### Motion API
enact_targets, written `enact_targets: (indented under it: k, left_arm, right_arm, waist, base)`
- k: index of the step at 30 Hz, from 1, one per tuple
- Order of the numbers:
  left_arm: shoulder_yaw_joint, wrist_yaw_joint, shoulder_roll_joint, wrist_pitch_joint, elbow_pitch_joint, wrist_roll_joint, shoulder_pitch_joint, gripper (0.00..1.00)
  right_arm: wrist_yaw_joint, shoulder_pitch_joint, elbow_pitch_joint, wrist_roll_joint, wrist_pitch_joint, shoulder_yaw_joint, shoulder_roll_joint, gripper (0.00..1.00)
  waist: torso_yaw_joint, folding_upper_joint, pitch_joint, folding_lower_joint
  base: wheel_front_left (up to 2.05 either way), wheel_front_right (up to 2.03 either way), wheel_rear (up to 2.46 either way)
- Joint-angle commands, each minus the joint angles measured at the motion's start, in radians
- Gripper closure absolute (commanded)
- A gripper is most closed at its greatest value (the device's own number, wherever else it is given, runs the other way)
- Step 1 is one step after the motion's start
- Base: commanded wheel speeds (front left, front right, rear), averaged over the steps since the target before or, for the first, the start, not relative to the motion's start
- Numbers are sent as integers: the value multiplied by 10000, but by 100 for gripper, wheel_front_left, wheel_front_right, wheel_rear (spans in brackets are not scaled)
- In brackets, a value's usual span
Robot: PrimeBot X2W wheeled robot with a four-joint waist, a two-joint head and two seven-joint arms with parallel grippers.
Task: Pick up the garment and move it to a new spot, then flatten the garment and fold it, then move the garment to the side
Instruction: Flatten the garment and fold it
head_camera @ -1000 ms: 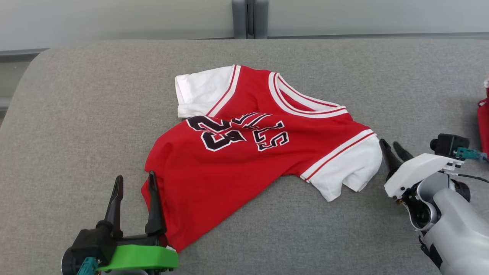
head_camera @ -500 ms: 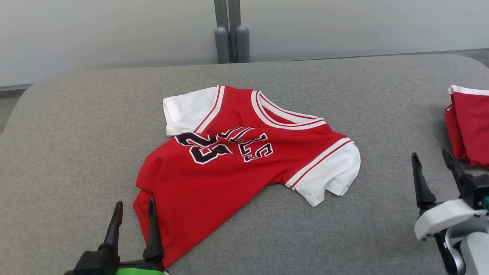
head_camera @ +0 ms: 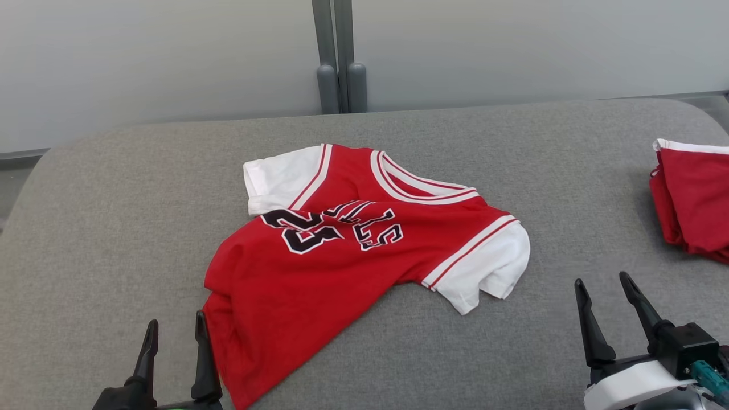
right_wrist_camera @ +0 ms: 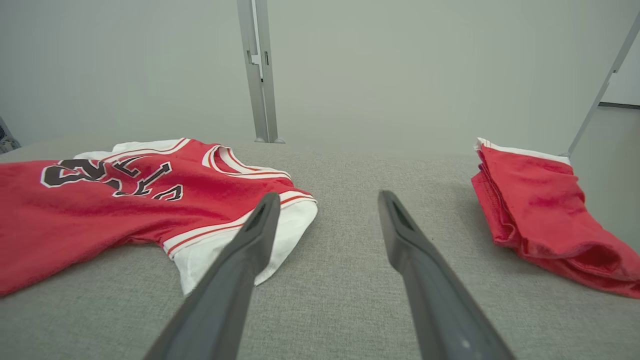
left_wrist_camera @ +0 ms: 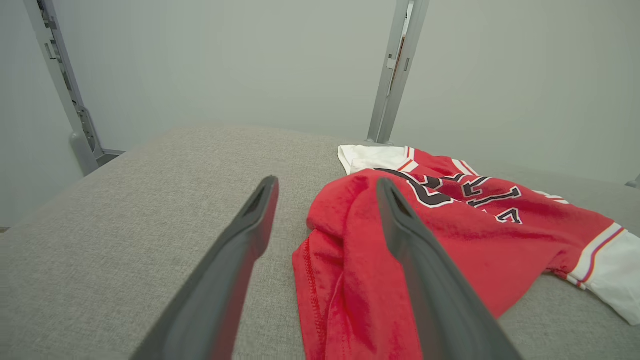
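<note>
The garment (head_camera: 342, 262), a red jersey with white sleeves, lies rumpled in the middle of the head frame on the grey counter (head_camera: 114, 228), with its lower part bunched toward the lower left. It looks light, soft and limp, so it would probably sag from any single hold. The striped collar (head_camera: 421, 185) and the hem corner look like the firmer places to pinch. Both pairs of jaws stand spread and empty. The left jaws are at the lower left, just beside the hem, and the right jaws are at the lower right, apart from the near sleeve (head_camera: 490, 273). A folded red cloth (head_camera: 692, 199) sits at the right edge.
</note>
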Motion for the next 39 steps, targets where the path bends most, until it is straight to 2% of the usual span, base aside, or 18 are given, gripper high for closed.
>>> enact_targets:
  k: [1,16,19,33,39]
  left_arm:
    - [91,2,19,1,44,-10,131,0]
    - [240,-210,18,1,339,-267,202,0]
    - [175,-424,18,3,446,-259,262,0]
    - [250,-747,18,3,446,-233,178,0]
    - [198,-1014,19,1,466,-318,181,0]
  right_arm:
    - [-14,16,57,61,-20,64,52,0]
    - [-16,-91,177,221,-21,160,260,0]
    - [-16,-46,222,252,-21,135,280,0]
    - [-14,3,538,323,-21,98,349,0]
    - [-14,17,656,360,-21,122,368,0]
  waist:
    - [105,-1,-40,0]
    - [336,-1,-63,0]
    - [314,-1,-84,0]
    - [354,-1,-65,0]
    - [380,-1,-80,0]
  base:
    - [0,0,0]
    - [0,0,0]
    - [0,0,0]
    - [0,0,0]
    - [0,0,0]
